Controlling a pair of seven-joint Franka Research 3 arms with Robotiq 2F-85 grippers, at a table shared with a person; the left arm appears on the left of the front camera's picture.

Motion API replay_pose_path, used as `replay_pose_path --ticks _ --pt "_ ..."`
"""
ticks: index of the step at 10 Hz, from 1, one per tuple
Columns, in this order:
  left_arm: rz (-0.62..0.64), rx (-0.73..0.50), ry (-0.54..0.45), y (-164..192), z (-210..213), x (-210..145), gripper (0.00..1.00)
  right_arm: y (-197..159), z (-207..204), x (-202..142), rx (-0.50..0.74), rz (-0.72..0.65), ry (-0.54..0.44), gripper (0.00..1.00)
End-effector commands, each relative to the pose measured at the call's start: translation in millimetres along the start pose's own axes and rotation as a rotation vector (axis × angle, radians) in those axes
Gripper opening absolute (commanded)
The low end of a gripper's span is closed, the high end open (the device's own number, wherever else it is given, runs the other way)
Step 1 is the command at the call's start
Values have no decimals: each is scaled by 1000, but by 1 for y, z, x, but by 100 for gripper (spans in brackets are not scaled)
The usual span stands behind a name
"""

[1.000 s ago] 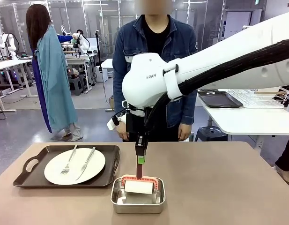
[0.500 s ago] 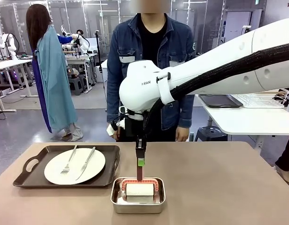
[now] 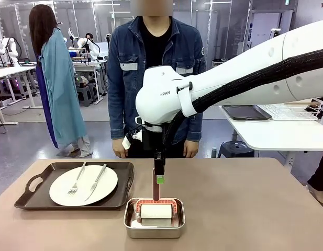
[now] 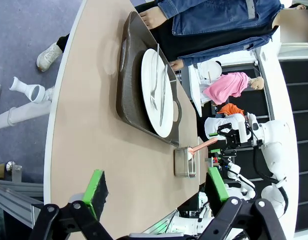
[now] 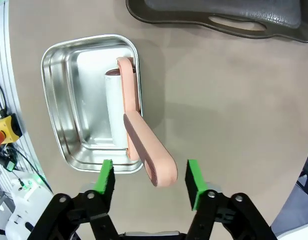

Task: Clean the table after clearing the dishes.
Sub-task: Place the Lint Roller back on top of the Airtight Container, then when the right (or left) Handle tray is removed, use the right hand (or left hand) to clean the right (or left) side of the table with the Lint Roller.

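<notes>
A white plate (image 3: 84, 184) with a fork and a knife lies on a dark brown tray (image 3: 127, 180) at the left of the beige table (image 3: 245, 209). The same plate (image 4: 156, 95) and tray (image 4: 129, 90) appear in the left wrist view. My right gripper (image 3: 159, 175) hangs over a steel pan (image 3: 153, 228) and stands open. A pink-handled roller (image 5: 131, 115) with a white roll lies in the pan (image 5: 59, 100). Its handle end rises between my right gripper's (image 5: 149, 175) green pads, touching neither. My left gripper (image 4: 156, 185) is open and holds nothing, off the table's side.
A person in a denim jacket (image 3: 151, 57) stands at the far edge, hands hanging at the sides. A white table (image 3: 276, 130) with a wire rack and a dark tray stands at the back right. The beige top is bare to the right of the pan.
My right gripper has opened and let go of the roller's handle, moving slightly sideways. The roller has settled in the pan. The person has shifted to the left.
</notes>
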State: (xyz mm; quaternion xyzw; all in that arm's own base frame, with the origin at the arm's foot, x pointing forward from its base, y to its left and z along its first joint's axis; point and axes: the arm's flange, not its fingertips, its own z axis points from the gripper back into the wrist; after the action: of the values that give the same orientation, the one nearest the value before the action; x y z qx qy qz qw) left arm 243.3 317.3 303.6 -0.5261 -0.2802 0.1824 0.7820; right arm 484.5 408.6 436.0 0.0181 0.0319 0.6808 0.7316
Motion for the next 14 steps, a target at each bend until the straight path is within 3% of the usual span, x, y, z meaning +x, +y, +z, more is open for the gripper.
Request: replay_pose_path --ticks 1,5,6,14 --pt "-13 -7 5 0 3 -2 100 3 6 -3 -38 -9 -14 100" --pt "-13 -7 5 0 3 -2 100 0 1 -13 -72 1 -13 100" --pt "-13 -7 5 0 3 -2 100 -5 7 -2 -25 -8 -24 100" --pt "-13 -7 5 0 3 -2 100 -5 7 -2 -25 -8 -24 100"
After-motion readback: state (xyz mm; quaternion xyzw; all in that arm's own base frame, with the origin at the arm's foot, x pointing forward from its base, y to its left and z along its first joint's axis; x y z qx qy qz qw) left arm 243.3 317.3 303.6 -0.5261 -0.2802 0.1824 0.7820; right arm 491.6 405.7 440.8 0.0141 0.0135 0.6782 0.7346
